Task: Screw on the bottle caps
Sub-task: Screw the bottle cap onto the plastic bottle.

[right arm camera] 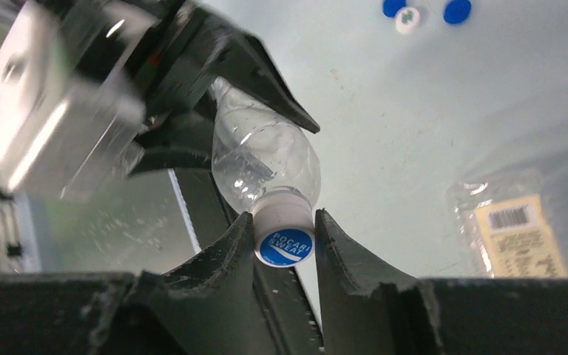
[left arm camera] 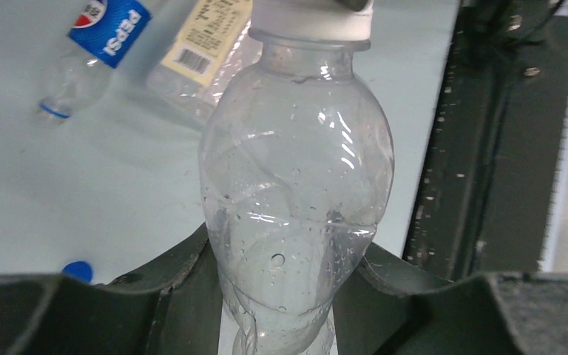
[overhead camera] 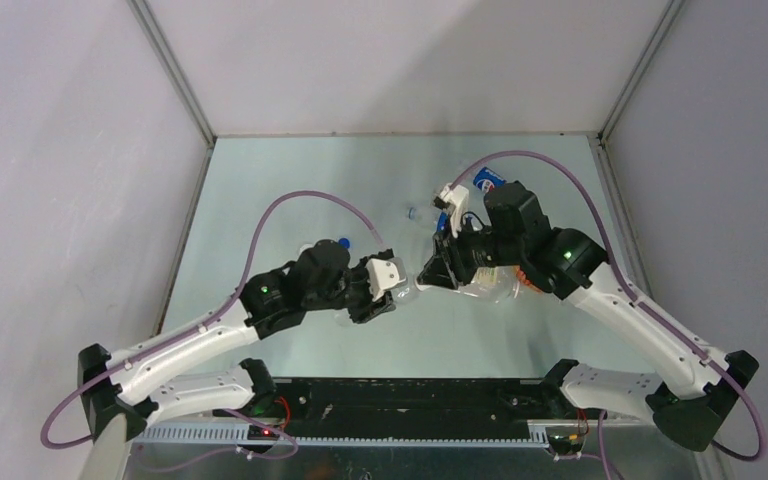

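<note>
My left gripper (left arm camera: 288, 255) is shut on the lower body of a clear, label-less bottle (left arm camera: 296, 177) and holds it off the table. A white bottle cap (right arm camera: 285, 238) with a blue printed top sits on that bottle's neck. My right gripper (right arm camera: 284, 222) is shut on this cap, one finger on each side. In the top view the two grippers meet at the table's middle, left gripper (overhead camera: 385, 290) facing right gripper (overhead camera: 430, 272). Loose bottle caps lie on the table: two blue caps (right arm camera: 457, 9) and a white one (right arm camera: 407, 20).
A Pepsi bottle (left arm camera: 100, 44) and a crumpled clear bottle with a yellow label (left arm camera: 207, 44) lie on the table behind the held bottle. One of the blue caps (left arm camera: 78, 271) lies near my left fingers. The black rail (overhead camera: 410, 400) runs along the near edge.
</note>
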You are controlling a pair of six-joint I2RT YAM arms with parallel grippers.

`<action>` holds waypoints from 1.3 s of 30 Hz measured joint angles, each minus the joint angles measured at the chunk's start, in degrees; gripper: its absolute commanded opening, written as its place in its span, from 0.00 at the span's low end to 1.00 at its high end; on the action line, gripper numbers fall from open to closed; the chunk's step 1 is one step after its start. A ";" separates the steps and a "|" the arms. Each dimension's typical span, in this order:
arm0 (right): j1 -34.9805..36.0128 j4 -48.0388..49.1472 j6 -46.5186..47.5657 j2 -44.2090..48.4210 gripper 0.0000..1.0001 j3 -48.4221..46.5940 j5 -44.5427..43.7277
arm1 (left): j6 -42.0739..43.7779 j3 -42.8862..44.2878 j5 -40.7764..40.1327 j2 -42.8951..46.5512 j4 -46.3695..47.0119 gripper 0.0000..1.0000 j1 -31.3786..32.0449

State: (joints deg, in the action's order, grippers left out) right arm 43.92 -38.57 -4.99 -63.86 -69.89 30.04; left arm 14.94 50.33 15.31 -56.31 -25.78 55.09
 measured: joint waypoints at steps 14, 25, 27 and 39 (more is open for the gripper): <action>0.28 6.27 -20.22 8.13 0.71 1.55 -17.20 | -1.57 -6.60 -13.38 1.88 22.29 0.00 3.56; 2.78 17.42 -23.12 9.46 0.62 7.93 -21.73 | -4.48 -6.60 -12.72 -0.39 30.34 0.01 3.56; 3.28 18.82 -23.15 9.14 0.55 7.96 -22.56 | -4.94 -6.60 -12.26 -0.72 31.28 0.00 3.56; 3.85 23.02 -22.40 8.72 0.00 9.57 -24.24 | -8.98 -8.13 -12.90 -1.33 33.79 0.66 3.45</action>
State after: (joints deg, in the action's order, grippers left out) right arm 47.77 -15.55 -27.40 -55.13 -60.31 5.80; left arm 5.96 42.19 2.42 -57.65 8.01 58.54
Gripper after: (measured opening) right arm 0.374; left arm 0.490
